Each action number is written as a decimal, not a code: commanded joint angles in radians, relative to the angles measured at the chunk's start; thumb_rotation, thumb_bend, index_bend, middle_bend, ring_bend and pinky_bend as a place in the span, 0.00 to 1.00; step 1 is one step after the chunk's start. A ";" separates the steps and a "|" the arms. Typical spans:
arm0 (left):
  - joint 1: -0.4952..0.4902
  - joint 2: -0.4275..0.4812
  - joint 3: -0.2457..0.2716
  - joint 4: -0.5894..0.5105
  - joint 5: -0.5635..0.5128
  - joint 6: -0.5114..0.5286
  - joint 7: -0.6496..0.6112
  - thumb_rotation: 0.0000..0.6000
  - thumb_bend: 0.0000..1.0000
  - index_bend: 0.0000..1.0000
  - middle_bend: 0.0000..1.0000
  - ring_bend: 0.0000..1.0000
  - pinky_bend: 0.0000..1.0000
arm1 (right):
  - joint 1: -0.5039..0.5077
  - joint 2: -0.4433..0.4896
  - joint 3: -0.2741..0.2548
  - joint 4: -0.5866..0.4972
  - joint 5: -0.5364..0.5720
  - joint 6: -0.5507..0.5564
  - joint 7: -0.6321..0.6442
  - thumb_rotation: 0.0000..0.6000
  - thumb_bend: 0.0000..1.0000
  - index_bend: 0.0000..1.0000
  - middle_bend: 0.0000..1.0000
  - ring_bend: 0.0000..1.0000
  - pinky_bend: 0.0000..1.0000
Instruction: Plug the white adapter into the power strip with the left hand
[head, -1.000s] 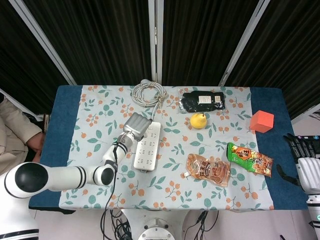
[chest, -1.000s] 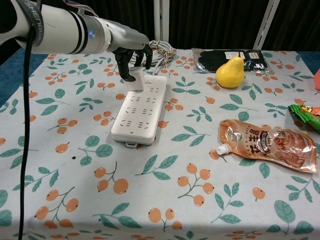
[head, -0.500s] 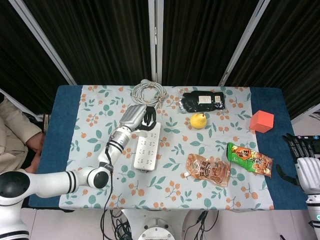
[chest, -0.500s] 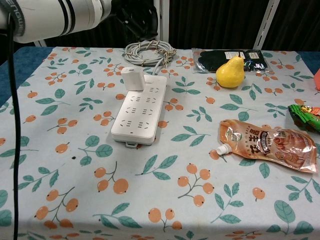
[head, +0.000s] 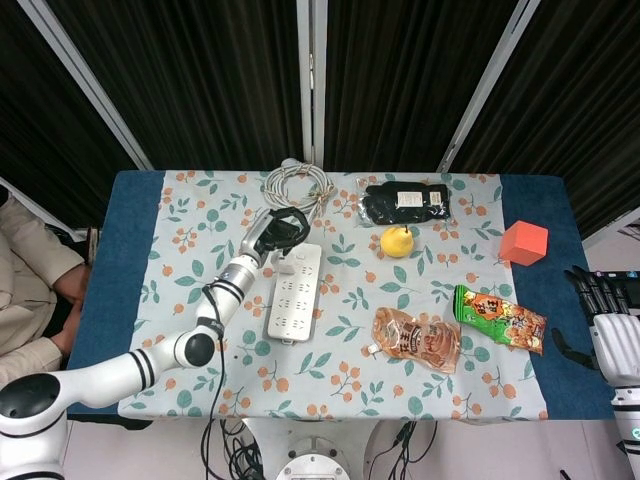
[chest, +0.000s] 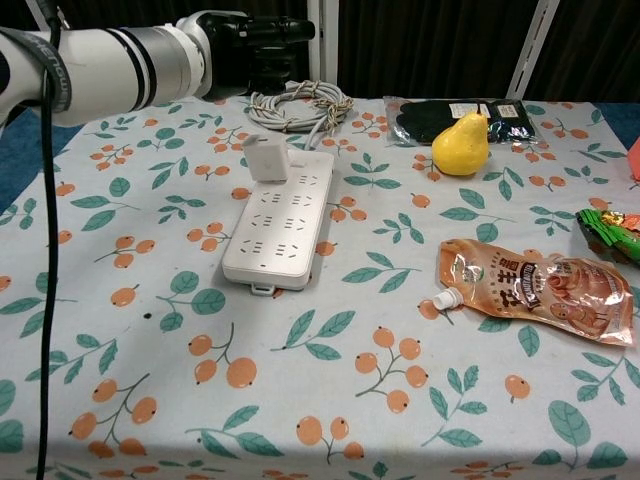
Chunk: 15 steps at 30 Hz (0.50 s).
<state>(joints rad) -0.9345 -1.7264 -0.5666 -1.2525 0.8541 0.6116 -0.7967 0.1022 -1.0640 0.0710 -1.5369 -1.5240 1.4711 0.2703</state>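
Observation:
The white adapter (chest: 265, 158) stands upright in the far-left end of the white power strip (chest: 280, 225), which lies lengthwise on the floral tablecloth. In the head view the adapter (head: 287, 266) shows at the strip's (head: 296, 298) far end. My left hand (chest: 258, 48) hovers above and behind the adapter, apart from it, its dark fingers closed and holding nothing; the head view shows the same hand (head: 276, 229) just beyond the strip. My right hand (head: 606, 322) hangs off the table's right edge, fingers spread and empty.
The strip's grey cable coil (head: 297, 183) lies behind the left hand. A yellow pear (chest: 461, 143), a black package (head: 405, 203), a red cube (head: 524, 242), a green snack bag (head: 498, 318) and a brown pouch (chest: 540, 288) fill the right half. A person (head: 30, 275) sits at left.
One second ago my left hand was holding the adapter on the strip. It let go and rose up and back; the adapter stays standing in the strip.

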 joint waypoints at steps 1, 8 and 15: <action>0.018 -0.029 -0.009 0.031 0.048 -0.025 -0.040 1.00 0.70 0.89 0.97 0.85 0.84 | 0.000 0.000 0.000 -0.001 0.001 -0.001 -0.001 1.00 0.28 0.00 0.04 0.00 0.00; 0.032 -0.059 -0.014 0.066 0.090 -0.043 -0.093 1.00 0.70 0.89 0.97 0.85 0.84 | 0.000 0.000 0.001 -0.005 0.005 -0.004 -0.007 1.00 0.28 0.00 0.04 0.00 0.00; 0.043 -0.088 -0.012 0.083 0.119 -0.050 -0.127 1.00 0.70 0.89 0.97 0.85 0.84 | 0.003 0.000 0.002 -0.010 0.005 -0.008 -0.014 1.00 0.28 0.00 0.04 0.00 0.00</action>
<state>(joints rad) -0.8926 -1.8112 -0.5779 -1.1714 0.9693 0.5630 -0.9191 0.1053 -1.0639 0.0724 -1.5469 -1.5188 1.4632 0.2559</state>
